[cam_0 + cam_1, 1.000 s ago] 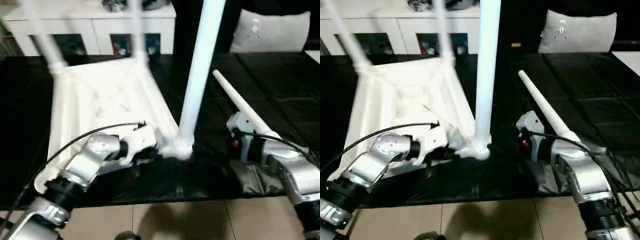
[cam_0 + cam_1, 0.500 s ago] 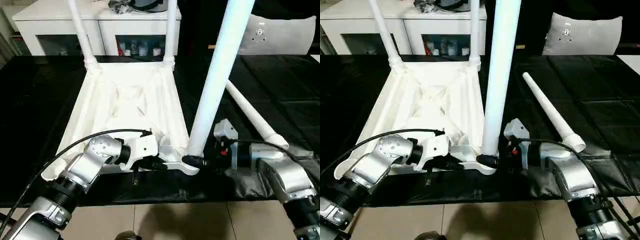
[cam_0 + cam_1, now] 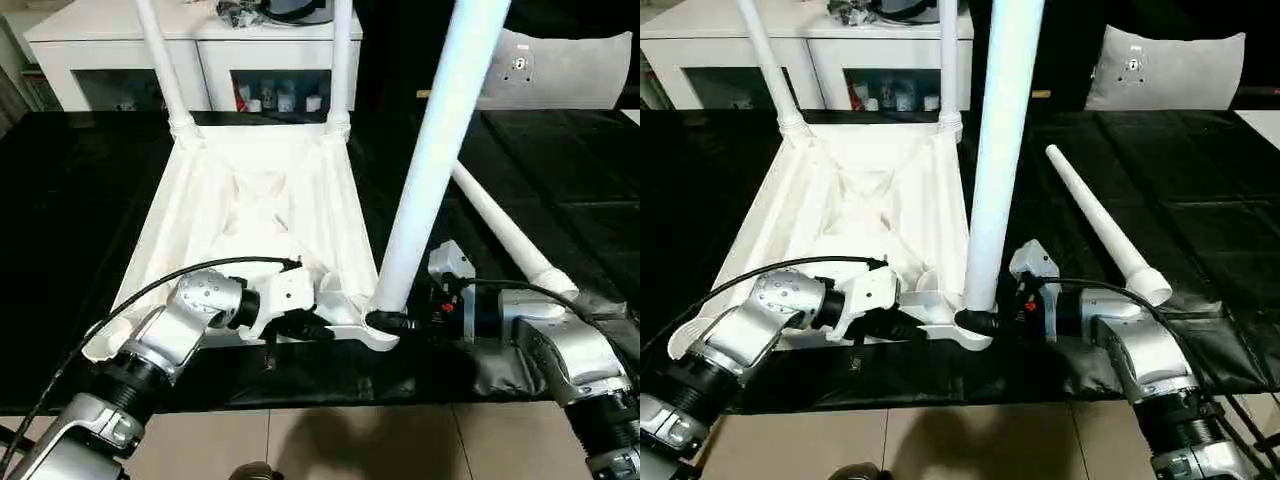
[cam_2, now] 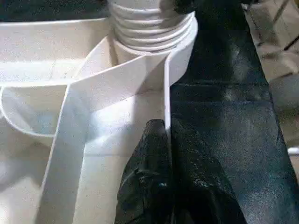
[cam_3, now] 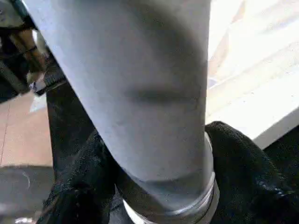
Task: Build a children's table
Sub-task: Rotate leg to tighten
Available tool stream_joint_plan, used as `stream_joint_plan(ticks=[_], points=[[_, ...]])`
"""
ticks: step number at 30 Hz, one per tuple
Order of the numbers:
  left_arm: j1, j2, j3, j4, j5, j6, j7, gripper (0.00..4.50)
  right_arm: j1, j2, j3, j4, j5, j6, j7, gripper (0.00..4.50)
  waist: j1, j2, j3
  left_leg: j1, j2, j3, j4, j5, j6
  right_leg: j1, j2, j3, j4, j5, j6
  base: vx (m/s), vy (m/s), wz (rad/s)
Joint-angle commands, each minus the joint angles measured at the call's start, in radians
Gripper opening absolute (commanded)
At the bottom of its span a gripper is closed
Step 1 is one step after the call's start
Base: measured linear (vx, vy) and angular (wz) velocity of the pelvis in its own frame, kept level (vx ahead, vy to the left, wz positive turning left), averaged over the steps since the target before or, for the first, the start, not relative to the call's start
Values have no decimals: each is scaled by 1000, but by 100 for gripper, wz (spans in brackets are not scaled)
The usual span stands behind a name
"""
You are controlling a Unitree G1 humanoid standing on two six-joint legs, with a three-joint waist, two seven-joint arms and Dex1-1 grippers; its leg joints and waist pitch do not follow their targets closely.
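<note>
Since 1 s ago: right gripper [image 3: 985, 322] now in at base of near leg [image 3: 1002, 150], fingers [image 5: 243, 172] hugging it either side; prev. apart from it, beside loose leg.

Table top [image 3: 250, 215] upside down on black mat [image 3: 560, 190], ribs up, 2 far legs [image 3: 160, 60] in far sockets. Near leg tilted, foot in near-right corner socket [image 3: 378, 335]. Loose leg [image 3: 1100, 225] flat on mat to right, just behind right forearm. Left gripper [image 4: 167, 140] pinched tight on top's thin near edge wall by that socket.
</note>
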Motion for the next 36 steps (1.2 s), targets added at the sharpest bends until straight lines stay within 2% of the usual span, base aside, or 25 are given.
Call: stream_joint_plan(ticks=[1, 2, 3, 6, 7, 8, 9, 10, 11, 12, 13, 14, 15, 18, 20, 21, 24, 25, 26, 28, 29, 30, 33, 36], points=[[20, -29, 4, -47, -10, 88, 55, 0, 12, 48, -3, 9, 0, 36, -88, 259, -4, -5, -73, 13, 65, -21, -74, -232, 23, 46, -77, 57, -70, -305, -190, 0, 0, 0], [21, -31, 5, -51, -11, 95, 60, 0, 12, 54, -6, 12, -2, 37, -100, 259, -6, -5, -71, 12, 65, -22, -76, -247, 18, 45, -77, 56, -73, -327, -186, 0, 0, 0], [25, -55, 19, -72, -18, 140, 101, 0, 3, 88, -23, 34, -10, 47, -168, 259, -12, 1, -68, 14, 61, -27, -79, -282, -3, 46, -79, 54, -80, -405, -161, 0, 0, 0], [21, -132, 64, -93, -27, 226, 224, 0, -26, 160, -56, 95, -41, 81, -333, 259, -30, -5, -64, 16, 57, -30, -80, -325, -20, 44, -78, 48, -92, -473, -135, 0, 0, 0], [15, -179, 91, -101, -35, 276, 292, 0, -44, 196, -70, 130, -63, 101, -422, 259, -41, -7, -64, 12, 55, -32, -80, -327, -26, 49, -78, 46, -93, -493, -122, 0, 0, 0], [12, -223, 113, -115, -45, 325, 346, 0, -60, 227, -81, 162, -86, 118, -503, 258, -51, -7, -63, 11, 52, -33, -80, -330, -29, 46, -75, 43, -97, -511, -114, 0, 0, 0], [11, -231, 117, -118, -47, 334, 354, 0, -63, 233, -83, 167, -90, 121, -517, 258, -61, -10, -63, 11, 48, -34, -77, -330, -26, 47, -77, 39, -102, -540, -102, 0, 0, 0], [8, -275, 123, -143, -36, 386, 408, 0, -85, 281, -101, 209, -110, 125, -617, 258, -63, -13, -63, 7, 46, -33, -75, -322, -20, 48, -77, 40, -105, -550, -91, 0, 0, 0], [7, -279, 120, -146, -29, 390, 415, 0, -89, 289, -106, 215, -109, 123, -629, 258, -70, -9, -61, 8, 44, -33, -74, -322, -14, 44, -76, 37, -111, -575, -82, 0, 0, 0], [4, -285, 107, -151, -2, 395, 434, 0, -97, 310, -114, 230, -112, 112, -663, 258, -71, -11, -63, 10, 42, -32, -71, -321, -12, 41, -76, 37, -114, -585, -74, 0, 0, 0], [1, -285, 98, -151, 22, 397, 454, 0, -102, 320, -112, 238, -125, 92, -684, 258, -73, -10, -65, 13, 43, -31, -70, -312, -2, 38, -77, 39, -117, -579, -70, 0, 0, 0], [-3, -283, 90, -147, 43, 398, 471, 0, -105, 327, -108, 246, -136, 69, -697, 258, -76, -11, -66, 9, 44, -31, -72, -296, 5, 39, -73, 41, -113, -544, -73, 0, 0, 0], [-5, -280, 88, -146, 51, 399, 478, 0, -105, 332, -110, 250, -128, 62, -685, 292, -76, -9, -67, 8, 45, -30, -74, -294, 8, 39, -70, 41, -110, -517, -78, 0, 0, 0], [-6, -279, 93, -144, 52, 397, 484, 0, -100, 335, -111, 241, -120, 58, -670, 313, -74, -8, -70, 10, 49, -28, -75, -282, 16, 40, -68, 46, -101, -451, -99, 0, 0, 0], [-6, -276, 92, -147, 55, 399, 487, 0, -97, 334, -117, 233, -119, 52, -665, 347, -73, -7, -72, 10, 50, -26, -74, -271, 19, 40, -67, 49, -94, -385, -130, 0, 0, 0], [-5, -270, 88, -150, 61, 394, 488, 0, -93, 328, -122, 221, -116, 44, -653, 347, -70, -5, -73, 8, 50, -25, -73, -259, 20, 43, -67, 50, -89, -358, -142, 0, 0, 0], [-1, -259, 84, -156, 66, 375, 486, 0, -83, 305, -130, 192, -103, 32, -618, 373, -64, -8, -74, 3, 49, -23, -71, -231, 32, 48, -68, 51, -85, -324, -149, 0, 0, 0], [0, -258, 83, -156, 65, 371, 484, 0, -82, 301, -130, 188, -100, 30, -610, 373, -60, -7, -75, 4, 50, -23, -72, -221, 35, 48, -68, 51, -85, -317, -148, 0, 0, 0], [3, -231, 74, -148, 72, 341, 459, 0, -64, 258, -124, 146, -76, 10, -525, 389, -56, -4, -75, 4, 50, -23, -71, -216, 36, 49, -68, 50, -83, -310, -149, 0, 0, 0], [5, -219, 70, -144, 76, 328, 448, 0, -56, 240, -122, 129, -66, 2, -489, 404, -48, -7, -76, 5, 51, -22, -70, -214, 45, 50, -68, 51, -83, -299, -147, 0, 0, 0], [8, -191, 61, -130, 78, 293, 415, 0, -37, 193, -115, 85, -44, -9, -402, 404, -46, -7, -75, 4, 52, -22, -71, -208, 45, 49, -68, 52, -81, -292, -152, 0, 0, 0], [8, -191, 61, -130, 78, 293, 415, 0, -37, 193, -115, 85, -44, -9, -402, 425, -45, -6, -75, 3, 50, -23, -71, -214, 49, 51, -67, 50, -84, -299, -149, 0, 0, 0], [14, -129, 35, -101, 71, 197, 320, 0, -9, 92, -96, 17, -27, -14, -246, 446, -41, -7, -73, 3, 51, -24, -71, -233, 56, 51, -67, 49, -88, -339, -130, 0, 0, 0], [16, -107, 25, -95, 64, 168, 276, 0, -5, 56, -83, 6, -29, -20, -197, 446, -39, -7, -71, 7, 53, -22, -72, -239, 51, 46, -68, 51, -89, -361, -131, 0, 0, 0]])
